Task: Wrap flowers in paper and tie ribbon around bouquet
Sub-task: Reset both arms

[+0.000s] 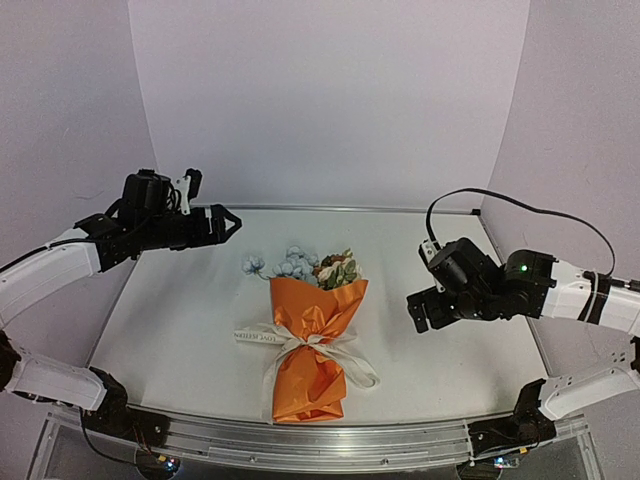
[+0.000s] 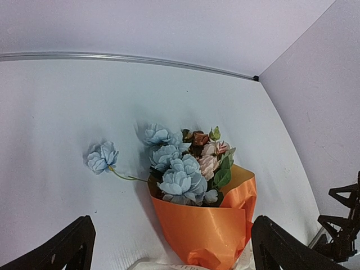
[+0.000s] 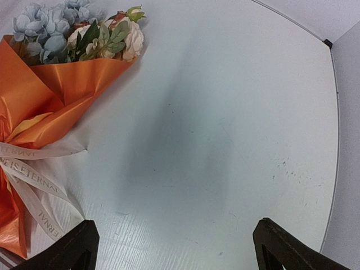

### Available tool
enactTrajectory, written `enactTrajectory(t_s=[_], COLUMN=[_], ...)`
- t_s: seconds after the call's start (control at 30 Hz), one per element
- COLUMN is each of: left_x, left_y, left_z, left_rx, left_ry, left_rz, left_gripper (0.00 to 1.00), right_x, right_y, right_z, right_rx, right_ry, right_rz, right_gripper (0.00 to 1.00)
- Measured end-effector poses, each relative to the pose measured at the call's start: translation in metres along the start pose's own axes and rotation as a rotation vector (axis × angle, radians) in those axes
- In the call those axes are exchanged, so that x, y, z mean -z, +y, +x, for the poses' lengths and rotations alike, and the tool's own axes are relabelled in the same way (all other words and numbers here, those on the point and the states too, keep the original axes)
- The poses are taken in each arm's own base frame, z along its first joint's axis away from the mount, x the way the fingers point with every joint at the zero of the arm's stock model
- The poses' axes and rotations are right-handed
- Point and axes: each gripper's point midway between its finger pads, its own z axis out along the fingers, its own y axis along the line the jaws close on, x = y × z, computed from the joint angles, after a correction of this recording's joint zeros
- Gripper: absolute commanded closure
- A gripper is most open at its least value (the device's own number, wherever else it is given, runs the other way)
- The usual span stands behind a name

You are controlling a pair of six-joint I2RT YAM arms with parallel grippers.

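The bouquet (image 1: 310, 345) lies flat in the middle of the table, wide end toward the back. Its orange paper (image 2: 208, 230) forms a cone around the flowers (image 2: 180, 169), with one pale blue bloom (image 2: 102, 157) poking out to the left on a thin stem. The white lettered ribbon (image 1: 300, 337) is tied in a bow around the cone's waist, its tails trailing over the table (image 3: 34, 174). My left gripper (image 1: 225, 225) hovers open, back and left of the blooms, holding nothing. Open and empty too, my right gripper (image 1: 418, 310) hangs to the right of the bouquet.
The white table (image 1: 170, 320) is boxed in by pale walls at the back and both sides, with a metal strip (image 2: 112, 57) along the back edge. A metal rail (image 1: 300, 442) runs along the near edge. A black cable (image 1: 480, 195) loops above the right arm.
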Motion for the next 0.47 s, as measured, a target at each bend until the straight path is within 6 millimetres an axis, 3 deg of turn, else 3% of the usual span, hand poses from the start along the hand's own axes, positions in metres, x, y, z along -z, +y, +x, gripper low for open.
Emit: enactTrajectory(t_s=[0.47], left_x=[0.0002], left_y=[0.0038], left_z=[-0.0021], left_rx=[0.0], left_ry=[-0.012], left_rz=[-0.022], left_gripper=[0.0], right_x=[-0.0003], right_y=[-0.0026], right_z=[0.0013], right_rx=[0.006], right_ry=[0.002], right_rz=[0.014], right_gripper=[0.02])
